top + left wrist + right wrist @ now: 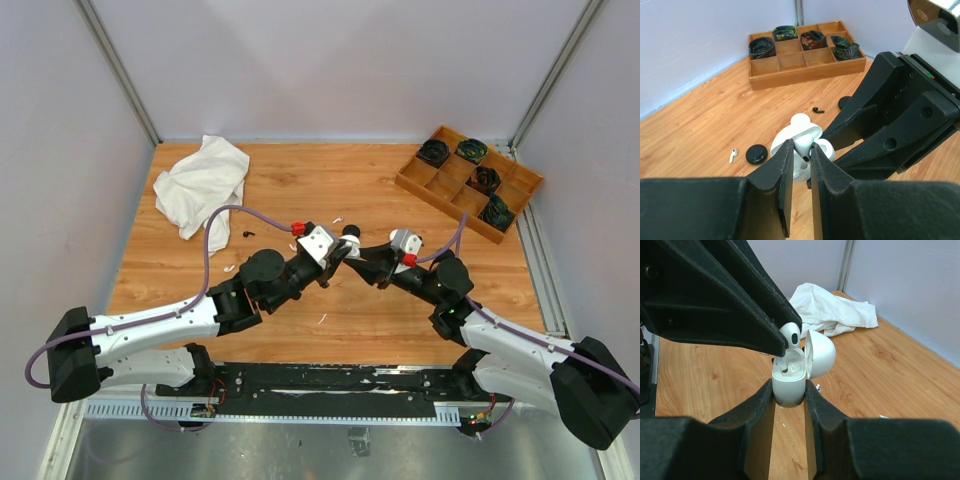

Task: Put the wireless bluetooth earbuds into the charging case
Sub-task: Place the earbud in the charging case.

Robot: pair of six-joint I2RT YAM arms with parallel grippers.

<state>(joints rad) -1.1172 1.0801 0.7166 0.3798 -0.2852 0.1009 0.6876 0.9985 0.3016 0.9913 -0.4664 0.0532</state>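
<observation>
Left hand (801, 152) is clenched on a white earbud (791, 334), held stem-down at the mouth of the white charging case (788, 385). Right hand (790, 397) grasps that case, whose lid is open. A loose white earbud (732, 155) lies on the desk (700, 115).

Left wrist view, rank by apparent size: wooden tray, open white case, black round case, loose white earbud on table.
1. wooden tray
2. open white case, partly hidden
3. black round case
4. loose white earbud
</observation>
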